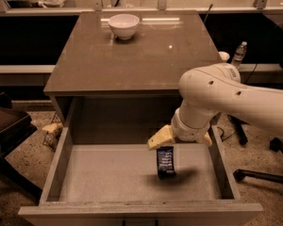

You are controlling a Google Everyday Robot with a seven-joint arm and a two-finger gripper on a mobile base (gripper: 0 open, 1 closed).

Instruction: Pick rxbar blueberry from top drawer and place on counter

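The rxbar blueberry [165, 161], a dark wrapper with pale lettering, lies flat on the pale floor of the open top drawer [108, 173], right of centre. My gripper [184, 139] hangs inside the drawer just behind and above the bar. Its yellowish fingertips [159, 138] show on either side of the white wrist, spread apart and holding nothing. The left tip is just above the bar's far end. The counter [132, 60] is the glossy brown cabinet top behind the drawer.
A white bowl [123, 25] stands at the back of the counter. My white arm [236, 98] reaches in from the right over the drawer's right wall. A dark chair [4, 126] is on the left, a chair base [264, 173] on the right, and a bottle [239, 53] stands behind the arm.
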